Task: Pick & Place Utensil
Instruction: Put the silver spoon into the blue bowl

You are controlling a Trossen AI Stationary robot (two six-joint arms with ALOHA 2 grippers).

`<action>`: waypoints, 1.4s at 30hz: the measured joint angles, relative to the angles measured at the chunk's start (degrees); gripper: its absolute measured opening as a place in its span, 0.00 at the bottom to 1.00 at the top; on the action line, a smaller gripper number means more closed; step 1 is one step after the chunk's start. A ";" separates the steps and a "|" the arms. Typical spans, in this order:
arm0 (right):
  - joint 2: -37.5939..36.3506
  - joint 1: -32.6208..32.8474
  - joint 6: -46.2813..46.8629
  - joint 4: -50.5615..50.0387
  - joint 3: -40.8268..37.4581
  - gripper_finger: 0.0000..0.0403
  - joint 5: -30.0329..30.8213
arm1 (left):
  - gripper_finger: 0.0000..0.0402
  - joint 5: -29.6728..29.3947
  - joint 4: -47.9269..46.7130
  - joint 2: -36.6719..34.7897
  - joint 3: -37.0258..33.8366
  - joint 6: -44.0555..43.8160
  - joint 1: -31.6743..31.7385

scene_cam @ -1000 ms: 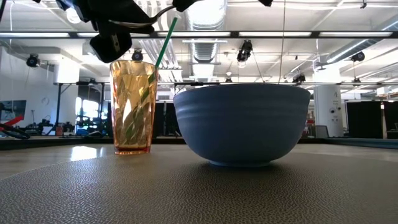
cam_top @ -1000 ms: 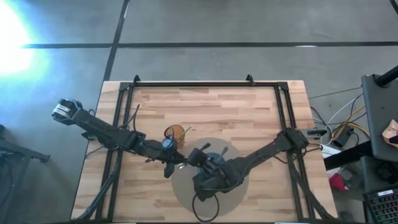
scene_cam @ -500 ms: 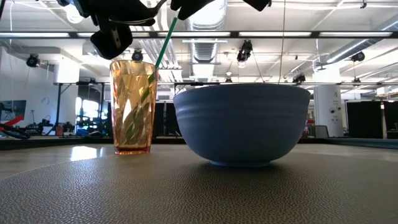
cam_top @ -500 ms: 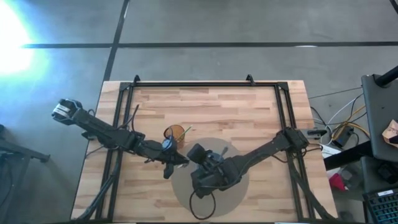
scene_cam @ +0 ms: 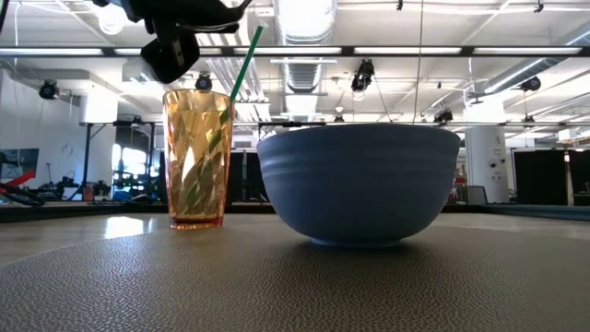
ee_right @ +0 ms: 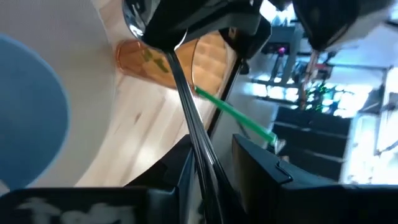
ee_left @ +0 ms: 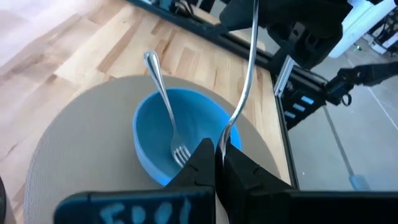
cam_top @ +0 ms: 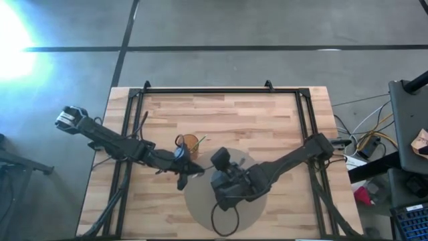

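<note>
Utensil (ee_left: 247,74): a slim metal piece held in the air above the blue bowl, spanning the gap between the two grippers; its far end is too hidden to say what kind it is.
Left gripper (ee_left: 219,152): over the left edge of the round mat, just in front of the cup, its fingers pinched tight on one end of the utensil.
Cup (scene_cam: 196,157): amber, upright on the table at the mat's edge, with a green straw (scene_cam: 244,65) leaning to the right.
Mat (ee_left: 81,137): grey and round, lying on the wooden table (cam_top: 234,114).
Bowl (scene_cam: 358,184): blue, upright on the mat to the right of the cup.
Fork (ee_left: 165,102): lies inside the bowl, tines down, handle resting up over the rim.
Right gripper (ee_right: 214,168): above the bowl, facing the left gripper, fingers parted to either side of the utensil's handle.
Change: a second ago the right gripper's fingers were closed on the handle; they have since opened. Its dark parts have gone from the top of the low view, and in the high view its head has shifted slightly right. The left gripper stays clamped.
</note>
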 joint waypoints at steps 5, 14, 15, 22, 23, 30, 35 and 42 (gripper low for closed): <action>-2.30 0.05 5.75 -3.70 0.00 0.27 -2.46 | 0.01 -1.35 0.39 -0.20 0.31 0.92 0.01; -3.49 0.04 7.94 -3.94 0.00 0.34 -4.06 | 0.01 -1.31 -0.80 -0.22 1.60 2.59 -0.14; -3.49 0.04 8.24 -3.94 0.00 0.35 -4.05 | 0.01 -1.31 -0.93 -0.22 1.60 2.68 -0.13; -3.46 0.04 8.75 -3.80 0.00 0.42 -3.74 | 0.01 -1.70 -1.23 -0.22 1.57 2.82 -0.10; -3.50 0.04 8.76 -3.80 0.00 0.44 -3.74 | 0.01 -1.74 -1.25 -0.22 1.57 2.97 -0.10; -5.62 0.04 10.53 -4.19 0.02 0.49 -3.83 | 0.01 -3.22 -1.36 -1.13 1.57 3.91 -0.07; -7.40 0.07 13.54 -6.52 0.04 0.49 -4.20 | 0.01 -4.15 -1.60 -2.94 1.53 4.80 -0.03; -10.77 0.07 20.87 -11.17 0.04 0.49 -4.22 | 0.01 -4.78 -1.54 -4.64 1.51 6.07 -0.03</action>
